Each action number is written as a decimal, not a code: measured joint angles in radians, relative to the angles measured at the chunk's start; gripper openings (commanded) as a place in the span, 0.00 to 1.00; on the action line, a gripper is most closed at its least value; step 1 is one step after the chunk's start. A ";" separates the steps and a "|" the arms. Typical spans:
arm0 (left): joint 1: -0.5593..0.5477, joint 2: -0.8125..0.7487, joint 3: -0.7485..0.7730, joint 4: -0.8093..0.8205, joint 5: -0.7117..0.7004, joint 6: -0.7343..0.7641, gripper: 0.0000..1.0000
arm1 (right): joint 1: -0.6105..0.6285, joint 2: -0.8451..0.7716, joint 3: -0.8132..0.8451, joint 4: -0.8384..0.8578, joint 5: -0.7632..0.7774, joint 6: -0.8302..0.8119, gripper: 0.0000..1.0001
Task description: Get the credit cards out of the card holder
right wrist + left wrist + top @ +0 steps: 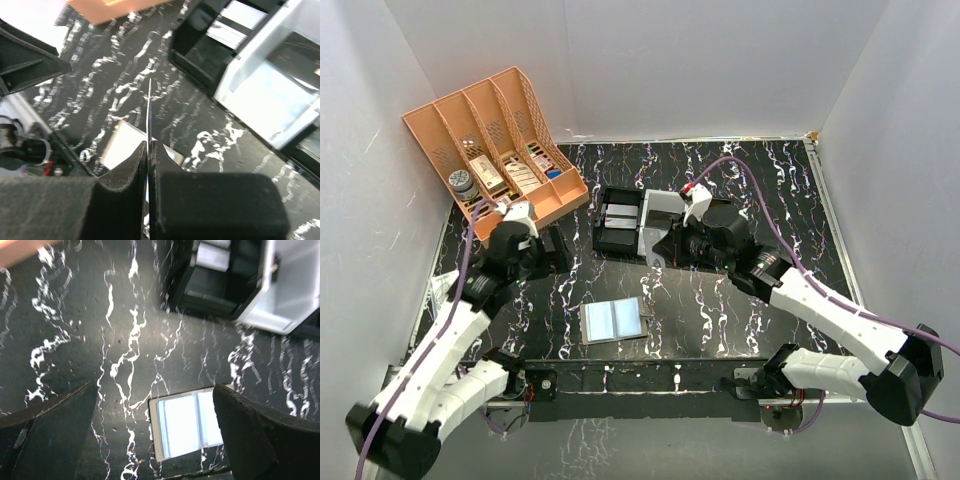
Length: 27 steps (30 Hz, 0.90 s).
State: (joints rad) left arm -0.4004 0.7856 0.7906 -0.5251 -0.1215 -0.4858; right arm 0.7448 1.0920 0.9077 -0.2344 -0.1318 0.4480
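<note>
Top external view: card holder (613,320) lies open, flat on surface (720,300), close to front edge, clear margin on all sides; left gripper (155,387) spread wide, empty, over bare surface beside holder; right gripper (151,150) clenched on credit card (149,107), edge-on, near black tray (618,220).

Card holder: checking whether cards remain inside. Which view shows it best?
Top external: the card holder lies open, whole and unobstructed. Left wrist: closer but washed out, right edge behind a finger. Right wrist: only a pale corner behind the fingers.
</note>
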 measured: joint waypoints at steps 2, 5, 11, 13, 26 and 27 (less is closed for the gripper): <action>0.005 0.098 0.002 0.002 0.018 0.008 0.99 | 0.000 0.008 0.013 -0.051 0.043 -0.055 0.00; 0.013 0.239 0.002 -0.007 0.031 0.014 0.99 | 0.000 0.049 0.048 -0.115 0.079 -0.102 0.00; 0.037 0.201 0.001 -0.017 0.009 0.029 0.99 | 0.000 0.099 0.059 -0.130 0.082 -0.105 0.00; 0.039 0.163 -0.013 -0.001 -0.006 0.033 0.99 | 0.000 0.101 0.058 -0.128 0.082 -0.103 0.00; 0.039 0.139 -0.053 0.040 -0.053 0.045 0.99 | 0.041 0.207 0.060 0.019 0.134 -0.148 0.00; 0.039 0.138 -0.053 0.041 -0.062 0.045 0.99 | 0.050 0.217 0.061 0.037 0.141 -0.151 0.00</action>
State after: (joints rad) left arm -0.3614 0.9237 0.7372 -0.4839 -0.1837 -0.4408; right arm 0.7948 1.3094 0.9684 -0.1974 0.0090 0.2966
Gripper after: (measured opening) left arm 0.985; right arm 0.009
